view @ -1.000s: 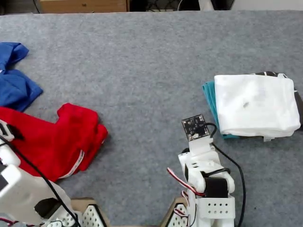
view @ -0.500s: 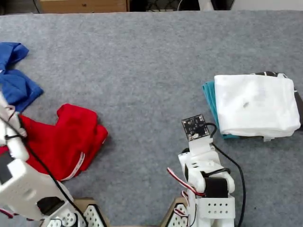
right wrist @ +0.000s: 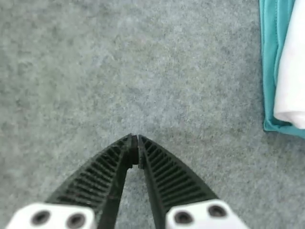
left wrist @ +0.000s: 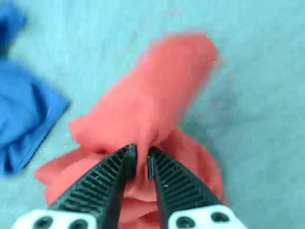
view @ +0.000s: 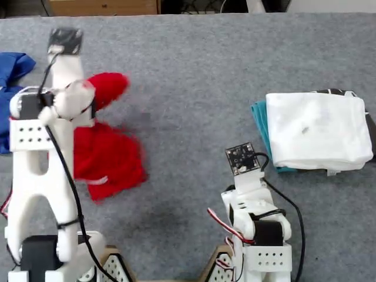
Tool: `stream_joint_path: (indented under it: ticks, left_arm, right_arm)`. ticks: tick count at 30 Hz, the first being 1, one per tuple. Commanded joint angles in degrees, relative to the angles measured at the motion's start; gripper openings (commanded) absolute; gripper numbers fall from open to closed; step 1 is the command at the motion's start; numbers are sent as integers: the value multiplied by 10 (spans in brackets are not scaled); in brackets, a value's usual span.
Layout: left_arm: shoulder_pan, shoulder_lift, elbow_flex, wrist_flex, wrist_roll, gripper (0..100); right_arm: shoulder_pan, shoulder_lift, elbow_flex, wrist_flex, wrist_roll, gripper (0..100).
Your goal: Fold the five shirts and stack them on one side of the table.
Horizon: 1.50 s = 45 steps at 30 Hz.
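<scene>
Left pincer (left wrist: 140, 151) pinching red shirt (left wrist: 162, 90); folded stack (view: 317, 132) well apart.

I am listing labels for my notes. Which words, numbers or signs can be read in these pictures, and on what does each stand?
None can be read.
The white strip on the red shirt: too blurred to read.
The small grey mark on the white shirt: too small to read.
</scene>
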Motion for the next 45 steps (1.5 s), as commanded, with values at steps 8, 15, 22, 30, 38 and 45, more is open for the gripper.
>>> stream_joint_path:
  ticks: [8,15,22,30,38,45]
  left_arm:
    - [-182,41,-233,176,46,28]
    - [-383,13,-7,143,-49,28]
    - [-484,-68,270,-33,-103,29]
    - [-556,-122,303,-63,-101,29]
    - [-648,-114,304,-122,-84,41]
    - [-651,-114,306,-126,-81,221]
  right_arm:
    - [-2,-35,-58,-80,14,21]
    - [-67,-17,-184,-9,83,250]
    - [-119,196,-329,-2,105,237]
    - [-219,544,-623,137,70,241]
    - [-428,750,-778,213,74,241]
    - [-544,894,-788,109,74,241]
